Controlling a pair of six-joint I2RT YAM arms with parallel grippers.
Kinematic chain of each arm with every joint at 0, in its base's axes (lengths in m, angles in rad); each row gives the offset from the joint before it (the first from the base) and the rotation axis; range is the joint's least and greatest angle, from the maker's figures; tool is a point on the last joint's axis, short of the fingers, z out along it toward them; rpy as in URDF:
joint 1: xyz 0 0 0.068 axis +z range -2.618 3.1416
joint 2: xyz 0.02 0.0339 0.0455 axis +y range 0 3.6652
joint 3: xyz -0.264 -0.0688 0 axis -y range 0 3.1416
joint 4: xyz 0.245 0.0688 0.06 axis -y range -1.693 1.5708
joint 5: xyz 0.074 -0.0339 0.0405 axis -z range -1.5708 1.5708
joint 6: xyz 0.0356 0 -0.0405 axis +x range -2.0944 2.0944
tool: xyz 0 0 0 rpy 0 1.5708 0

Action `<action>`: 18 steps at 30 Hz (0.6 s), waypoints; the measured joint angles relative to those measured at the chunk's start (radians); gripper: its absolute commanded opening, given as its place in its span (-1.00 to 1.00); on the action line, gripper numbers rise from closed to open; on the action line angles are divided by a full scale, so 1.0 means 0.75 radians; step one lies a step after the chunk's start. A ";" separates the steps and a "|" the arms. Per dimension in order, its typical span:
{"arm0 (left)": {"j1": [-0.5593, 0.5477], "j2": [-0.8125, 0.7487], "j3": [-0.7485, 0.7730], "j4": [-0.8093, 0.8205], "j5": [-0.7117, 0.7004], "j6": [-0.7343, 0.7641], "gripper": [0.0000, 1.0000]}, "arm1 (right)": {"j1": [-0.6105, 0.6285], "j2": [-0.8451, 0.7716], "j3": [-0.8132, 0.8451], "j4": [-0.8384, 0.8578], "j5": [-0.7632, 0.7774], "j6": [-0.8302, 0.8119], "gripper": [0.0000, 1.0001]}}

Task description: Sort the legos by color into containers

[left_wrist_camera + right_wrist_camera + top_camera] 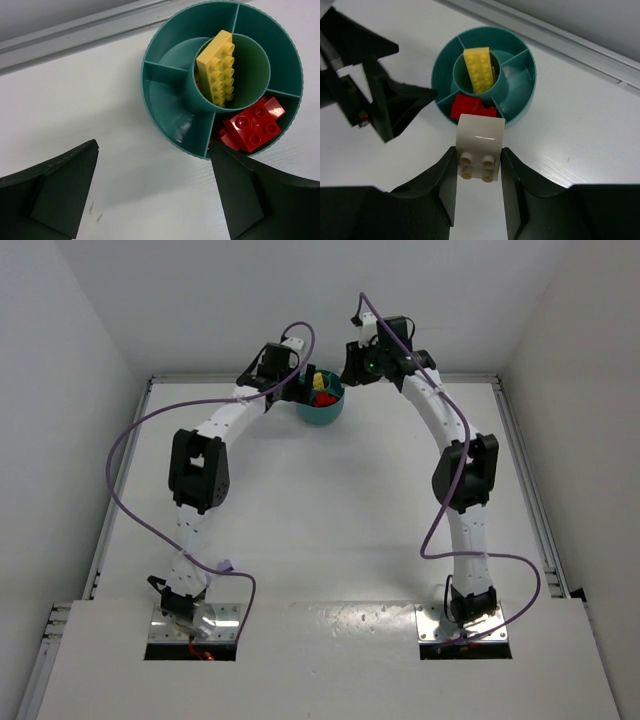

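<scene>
The round teal bowl (322, 416) stands at the far middle of the table, split into containers around a central ring. A yellow lego (218, 66) leans upright in the ring. Red legos (252, 127) lie piled in one outer compartment. My right gripper (479, 159) is shut on a pale off-white lego (479, 136) with its four studs facing the camera, held just short of the bowl's rim (522, 97) next to the red legos (469, 106). My left gripper (153, 145) stands wide open beside the bowl (150, 102), with only bare table between its fingers.
A grey rail (75, 35) runs along the table's far edge just behind the bowl. The left gripper (385, 105) shows close at the left of the right wrist view. Purple cables (140, 430) loop off both arms.
</scene>
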 measured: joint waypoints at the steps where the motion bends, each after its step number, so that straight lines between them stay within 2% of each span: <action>1: 0.003 -0.003 -0.003 0.000 0.011 -0.005 0.99 | -0.003 0.020 0.002 0.036 0.000 0.015 -1.00; 9: 0.044 -0.131 -0.074 0.004 0.042 -0.025 0.99 | -0.009 0.178 0.004 0.244 0.014 0.105 -1.00; 18: 0.104 -0.262 -0.154 0.023 0.046 -0.030 0.99 | -0.009 0.248 0.026 0.433 0.016 0.139 -1.00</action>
